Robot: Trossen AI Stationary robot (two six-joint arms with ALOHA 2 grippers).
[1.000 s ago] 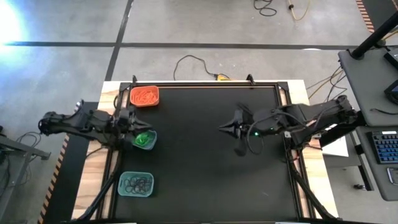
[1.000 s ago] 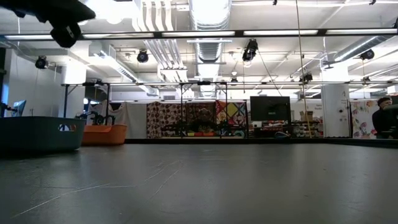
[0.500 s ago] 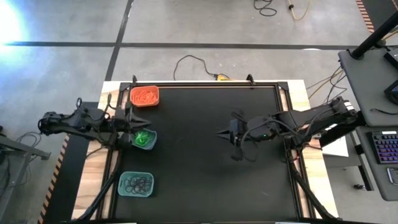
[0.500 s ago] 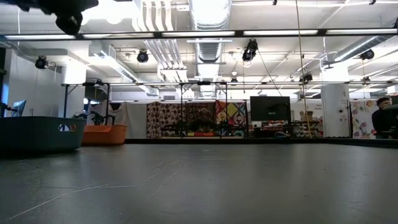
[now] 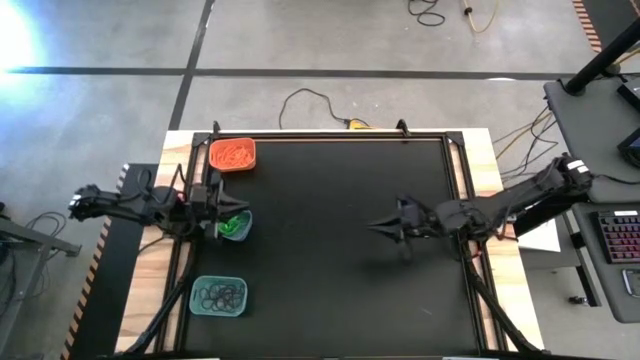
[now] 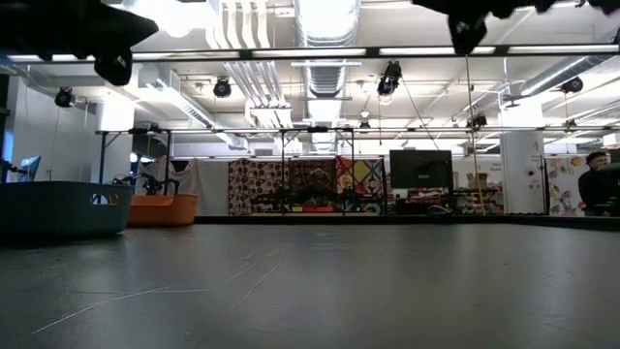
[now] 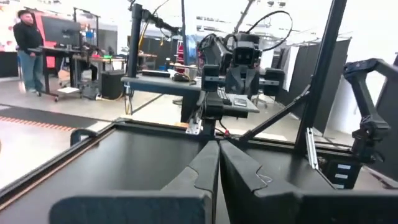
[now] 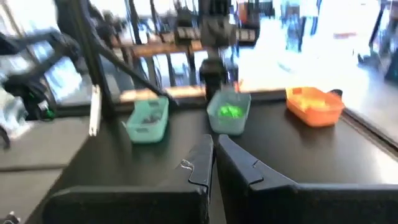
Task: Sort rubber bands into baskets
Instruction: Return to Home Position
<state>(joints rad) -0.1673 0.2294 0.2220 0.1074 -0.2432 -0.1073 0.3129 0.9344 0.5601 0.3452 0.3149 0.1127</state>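
Observation:
Three baskets stand along the table's left side: an orange one (image 5: 232, 154) at the far end holding orange rubber bands, a teal one (image 5: 237, 226) in the middle holding green bands (image 8: 230, 111), and a teal one (image 5: 219, 296) nearest holding black bands. My left gripper (image 5: 224, 208) hangs shut and level over the middle basket's left rim, with nothing in it (image 7: 219, 149). My right gripper (image 5: 374, 226) hangs shut and level above the table's middle right, pointing at the baskets, with nothing in it (image 8: 213, 146).
The black mat (image 5: 330, 250) between the baskets and my right gripper is bare. A black frame rail (image 5: 330, 136) runs along the table's far edge, with a black cable (image 5: 320, 100) behind it. In the low view, both grippers hang high above the table (image 6: 114, 63) (image 6: 468, 29).
My right gripper has sunk and drawn back toward the table's right edge, tipping from slanting down to level; it now shows at the top of the low view. My left gripper has sunk a little over the middle basket and tipped to level. Both stay shut.

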